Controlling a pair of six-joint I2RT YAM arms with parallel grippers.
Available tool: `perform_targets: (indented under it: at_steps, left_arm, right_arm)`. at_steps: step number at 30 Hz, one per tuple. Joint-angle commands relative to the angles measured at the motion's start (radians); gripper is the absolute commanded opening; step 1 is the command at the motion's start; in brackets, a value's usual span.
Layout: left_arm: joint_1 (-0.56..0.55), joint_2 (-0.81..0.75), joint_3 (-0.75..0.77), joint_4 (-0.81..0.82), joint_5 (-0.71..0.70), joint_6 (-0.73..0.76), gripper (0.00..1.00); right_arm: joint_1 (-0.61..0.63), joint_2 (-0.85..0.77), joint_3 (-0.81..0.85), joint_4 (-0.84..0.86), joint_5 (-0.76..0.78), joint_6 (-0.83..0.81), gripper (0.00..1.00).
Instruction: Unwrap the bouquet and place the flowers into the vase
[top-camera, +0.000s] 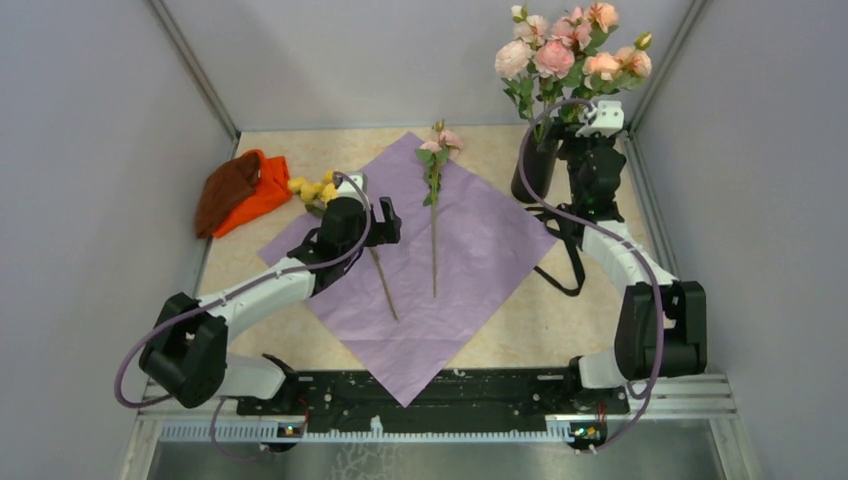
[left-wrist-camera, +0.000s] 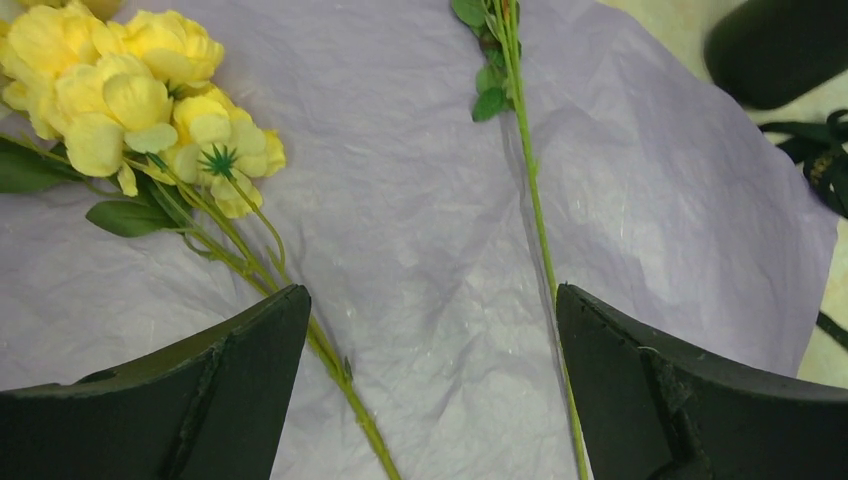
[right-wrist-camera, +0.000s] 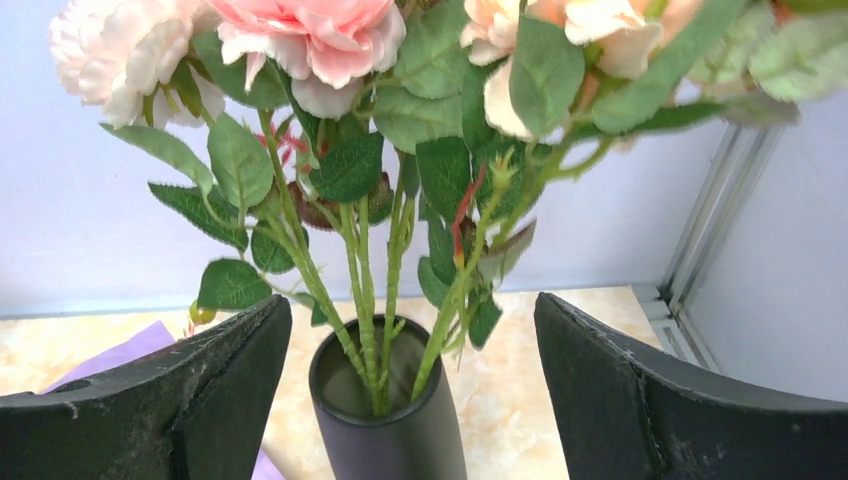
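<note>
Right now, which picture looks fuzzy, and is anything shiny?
Left wrist view: the yellow flowers look bright and washed out, the purple paper glints faintly in its wrinkles. Right wrist view: the vase is crisp, the pink blooms up top softer. Top view: even light, faint shadows.

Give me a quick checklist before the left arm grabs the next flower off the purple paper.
1. Jaws of the left gripper open: ok, wide above the lilac paper.
2. Target pink rose stem between its fingers: ok, close to one finger.
3. Neighbouring yellow stem clear of the grasp: not ok, it runs along the other finger's edge.
4. Nothing in the right gripper: ok, jaws open either side of the vase.
5. Vase upright: ok.
6. Room in the vase mouth beside the flowers there: ok, part of the opening looks bare.
</note>
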Motion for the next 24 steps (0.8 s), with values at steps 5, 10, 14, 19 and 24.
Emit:
perform_targets:
  at_steps: [5,10,14,19,24]
  left_arm:
    - [-0.002,0.191,0.274,-0.331,-0.131,-0.128,0.98]
    - [0.008,0.248,0.345,-0.496,-0.192,-0.235,0.94]
    - [0.032,0.314,0.366,-0.427,-0.064,-0.203,0.88]
    - [0.04,0.525,0.616,-0.538,0.074,-0.087,0.85]
    - [0.05,0.714,0.912,-0.663,0.205,-0.041,0.79]
  right_arm:
    - [-0.009,-0.185,-0.159,0.046,0.004,0.06,0.9]
    - [-0.009,-0.333,-0.277,0.007,0.001,0.09,0.9]
    - [-0.009,-0.4,-0.343,0.008,-0.042,0.159,0.84]
    - [-0.009,-0.453,-0.327,-0.095,-0.04,0.157,0.73]
    - [-0.008,-0.515,-0.338,-0.132,-0.045,0.155,0.53]
